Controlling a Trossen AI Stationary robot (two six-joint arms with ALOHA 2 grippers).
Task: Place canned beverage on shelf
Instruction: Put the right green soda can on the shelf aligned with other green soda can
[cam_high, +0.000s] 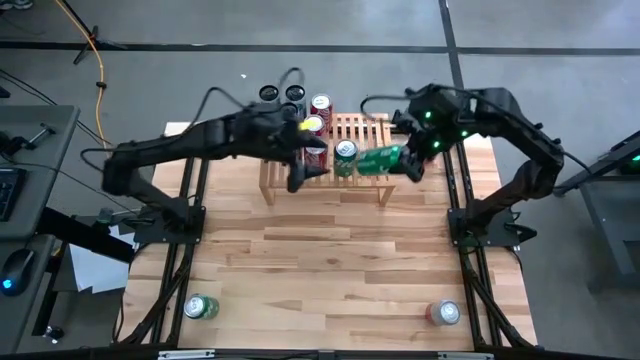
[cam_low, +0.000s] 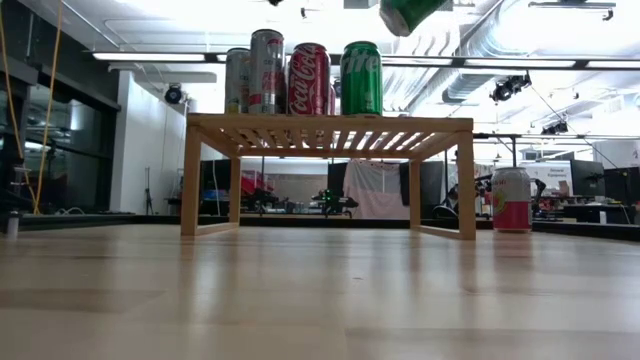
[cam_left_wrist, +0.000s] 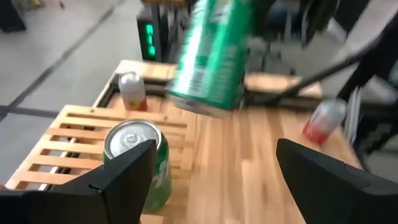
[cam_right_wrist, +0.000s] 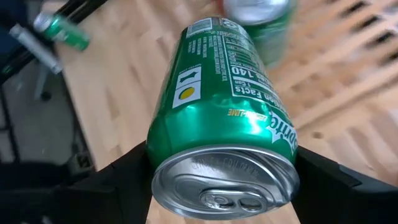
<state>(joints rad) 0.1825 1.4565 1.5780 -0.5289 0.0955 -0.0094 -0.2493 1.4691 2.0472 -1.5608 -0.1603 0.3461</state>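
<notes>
While several cans (cam_low: 300, 78) are already standing on the shelf (cam_high: 360, 128), upper centre, the right gripper (cam_high: 408, 160) is carrying a clamped green can (cam_right_wrist: 224, 127) above it, tilted, and the left gripper (cam_high: 300, 172) is hovering with fingers apart.

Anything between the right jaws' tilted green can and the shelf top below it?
Nothing: in the low view, open air separates the tilted green can from the light-wood slatted shelf.

Green can (cam_right_wrist: 224, 124), light-wood shelf (cam_low: 330, 128)
</notes>
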